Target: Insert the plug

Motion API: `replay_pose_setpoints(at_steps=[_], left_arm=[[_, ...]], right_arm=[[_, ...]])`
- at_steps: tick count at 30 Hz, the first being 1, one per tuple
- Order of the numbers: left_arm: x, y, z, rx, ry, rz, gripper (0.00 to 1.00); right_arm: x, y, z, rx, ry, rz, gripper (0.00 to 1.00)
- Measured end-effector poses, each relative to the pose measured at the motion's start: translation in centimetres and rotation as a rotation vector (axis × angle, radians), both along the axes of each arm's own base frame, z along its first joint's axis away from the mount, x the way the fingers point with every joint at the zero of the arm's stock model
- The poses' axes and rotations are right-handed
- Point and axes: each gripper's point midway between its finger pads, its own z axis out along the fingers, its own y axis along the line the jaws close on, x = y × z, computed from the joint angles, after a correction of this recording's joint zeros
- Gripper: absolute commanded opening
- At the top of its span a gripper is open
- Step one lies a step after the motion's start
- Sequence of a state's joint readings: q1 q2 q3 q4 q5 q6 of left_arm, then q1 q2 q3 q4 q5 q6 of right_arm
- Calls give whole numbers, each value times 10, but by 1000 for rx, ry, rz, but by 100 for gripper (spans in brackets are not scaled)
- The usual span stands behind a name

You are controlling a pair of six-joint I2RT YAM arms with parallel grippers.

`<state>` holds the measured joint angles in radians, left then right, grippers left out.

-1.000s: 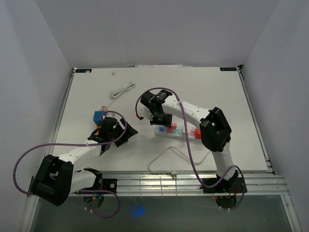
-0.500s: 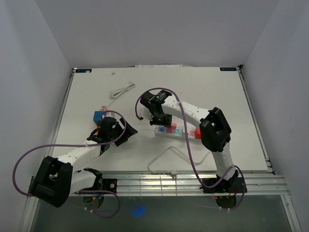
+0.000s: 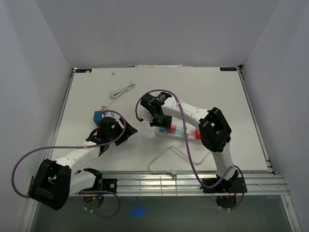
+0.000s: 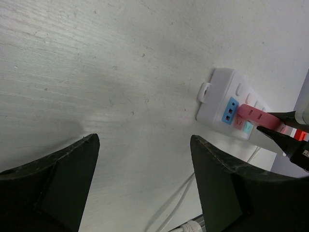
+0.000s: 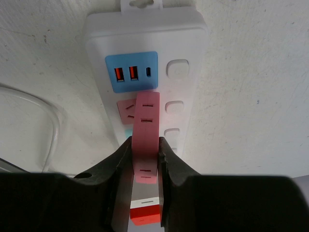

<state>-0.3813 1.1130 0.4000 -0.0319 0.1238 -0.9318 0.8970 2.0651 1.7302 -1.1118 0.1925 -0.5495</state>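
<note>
A white power strip [image 3: 177, 131] lies at mid table; it has a blue USB panel and coloured sockets and also shows in the right wrist view [image 5: 145, 34] and the left wrist view [image 4: 217, 94]. My right gripper [image 3: 159, 120] [image 5: 145, 145] is shut on a pink plug [image 5: 147, 126] and holds it right over the strip's pink socket next to the USB panel. I cannot tell whether the plug is seated. My left gripper [image 3: 126, 131] [image 4: 145, 140] is open and empty, low over the table to the left of the strip.
A blue cube [image 3: 99, 116] and small orange pieces lie beside the left arm. A loose white cable [image 3: 122, 90] lies at the back left. The strip's cord [image 3: 166, 153] loops toward the near edge. A red plug [image 3: 198, 134] sits at the strip's right end.
My right gripper with the pink plug has shifted slightly left and nearer over the strip. The left arm has barely moved.
</note>
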Motion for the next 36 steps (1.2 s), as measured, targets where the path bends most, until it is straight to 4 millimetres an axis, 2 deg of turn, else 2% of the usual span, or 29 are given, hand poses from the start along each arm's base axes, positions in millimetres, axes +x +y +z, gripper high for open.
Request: replay_pose_setpoints(at_steps=[5,10,15,16,19,25,31,36], left_arm=[[-1,0,-1,2,3,0,87],[-2,1,-1,8,6,-4,88],[-3,2,-2,12,10,-6,88],[-3,2,-2,13,10,-7,88],[-3,2,-1,12,4,-8,88],[-3,1,1,12,-1,-10,89],[-2,1,2,15,-3,-13,89],[2,3,9,49,-14,-28,92]], right_arm=[[0,0,0,5,-5,-1,9],[1,0,2,7,-10,-3,32],[-2,4,-4,23,9,-13,45],[-2,4,-4,23,7,-15,60],[1,7,-3,34,-3,-18,75],[13,22,13,93,-46,-10,78],[17,25,24,141,-79,-8,77],[16,11,40,208,-114,-37,78]])
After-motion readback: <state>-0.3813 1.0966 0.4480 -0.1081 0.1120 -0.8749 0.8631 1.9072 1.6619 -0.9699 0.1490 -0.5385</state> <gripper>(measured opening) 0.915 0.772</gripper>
